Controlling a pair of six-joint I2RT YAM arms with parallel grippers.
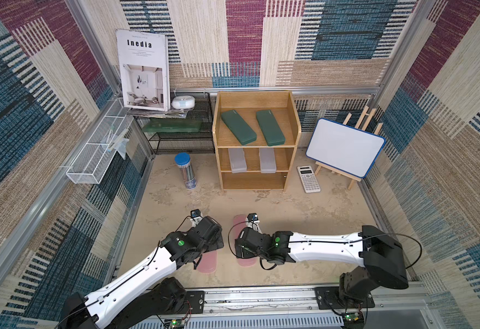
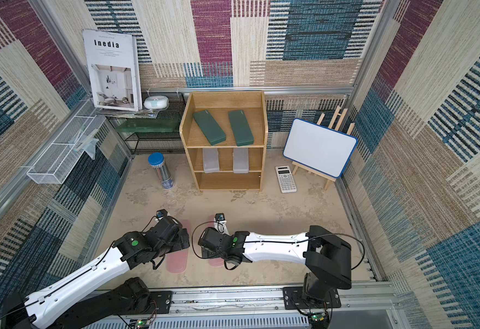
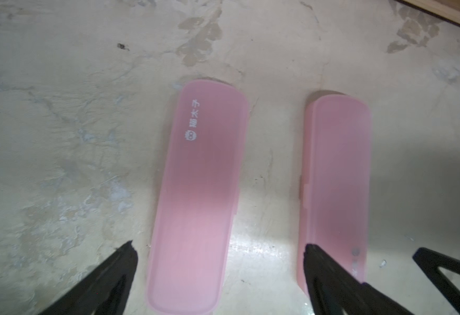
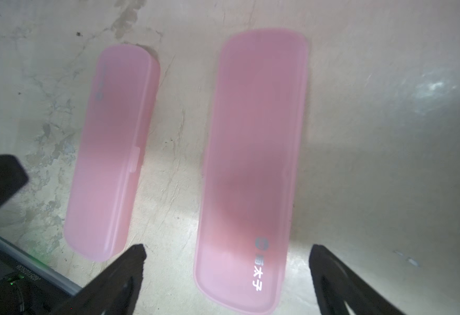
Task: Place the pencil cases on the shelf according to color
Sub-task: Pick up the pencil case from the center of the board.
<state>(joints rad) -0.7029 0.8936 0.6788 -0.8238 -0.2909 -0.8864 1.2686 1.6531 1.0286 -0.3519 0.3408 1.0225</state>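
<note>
Flanking the shelf [image 1: 253, 181], pencil tube [image 1: 186, 171], calculator [image 1: 308, 179], small whiteboard [image 1: 345, 148]

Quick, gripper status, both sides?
Left gripper: open, jaws spread above one pink case, holding nothing.
Right gripper: open above the other pink case, holding nothing.

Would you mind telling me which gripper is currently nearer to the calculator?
Right. The right gripper hovers over one pink pencil case, on the robot's side of the calculator and to its left; the left gripper hovers over the other pink case, farther left.
</note>
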